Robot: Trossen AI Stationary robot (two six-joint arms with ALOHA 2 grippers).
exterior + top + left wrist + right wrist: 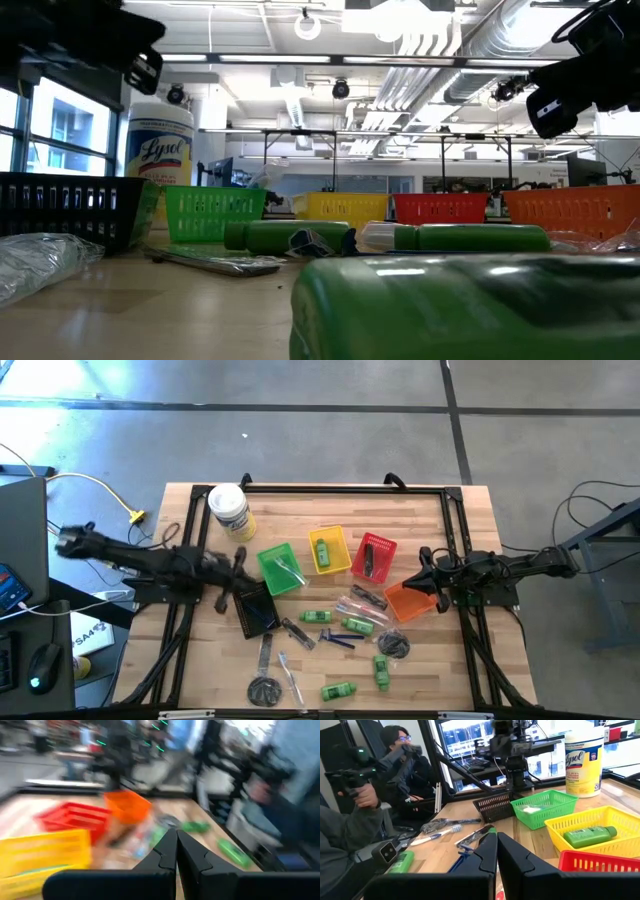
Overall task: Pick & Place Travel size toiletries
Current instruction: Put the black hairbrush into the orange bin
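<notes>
Travel size toiletries lie loose on the wooden table: green mini bottles (317, 617) (381, 671), a dark blue razor (336, 639), clear sticks (290, 678) and dark combs (298, 633). One green bottle (590, 836) lies in the yellow basket (330, 550). My left gripper (243, 563) is shut with nothing in it, raised at the table's left beside the green basket (278, 568); its wrist view shows the fingertips (176, 837) together. My right gripper (424, 566) is shut and holds nothing; it hangs at the right near the orange basket (410, 600), its fingertips (496, 837) together.
A red basket (373, 556) and a black basket (257, 608) stand among the others. A big white canister (230, 512) stands at the far left. A black frame (340, 488) rims the table. A seated person (350, 820) shows beyond the table's edge.
</notes>
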